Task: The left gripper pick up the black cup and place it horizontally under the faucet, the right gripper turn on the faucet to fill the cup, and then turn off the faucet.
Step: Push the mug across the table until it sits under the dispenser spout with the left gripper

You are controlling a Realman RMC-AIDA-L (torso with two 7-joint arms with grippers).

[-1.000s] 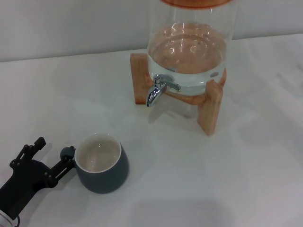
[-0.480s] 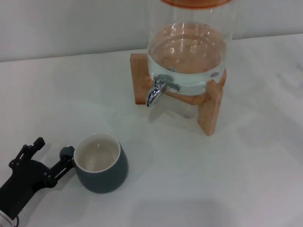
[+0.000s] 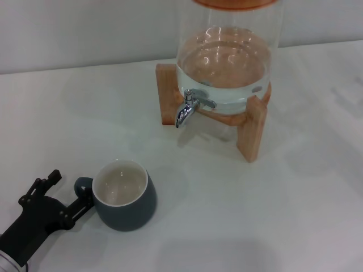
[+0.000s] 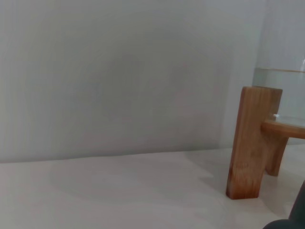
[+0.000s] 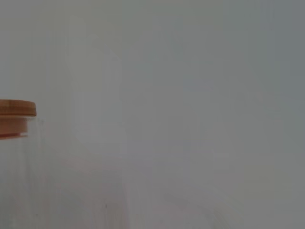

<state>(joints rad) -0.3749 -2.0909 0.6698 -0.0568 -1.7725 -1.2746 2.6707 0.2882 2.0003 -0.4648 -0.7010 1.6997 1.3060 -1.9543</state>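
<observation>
The black cup point(image 3: 126, 208) stands upright on the white table at the front left, cream inside showing, with its loop handle point(image 3: 81, 184) pointing left. My left gripper point(image 3: 70, 187) is low at the front left, open, with its fingers on either side of the handle; the nearer fingertip point(image 3: 87, 198) touches the cup's wall. A dark edge of the cup point(image 4: 298, 214) shows in the left wrist view. The chrome faucet point(image 3: 187, 107) sticks out of the glass jar at the back centre, with bare table under its spout. The right gripper is out of view.
The glass jar point(image 3: 227, 51), partly filled with water, sits on a wooden stand point(image 3: 252, 131) at the back right; a stand leg point(image 4: 252, 143) shows in the left wrist view. The jar's wooden lid point(image 5: 14, 112) shows in the right wrist view. A pale wall lies behind.
My left gripper has moved slightly right and toward the front. The cup has shifted slightly right, and its handle now shows between the fingers.
</observation>
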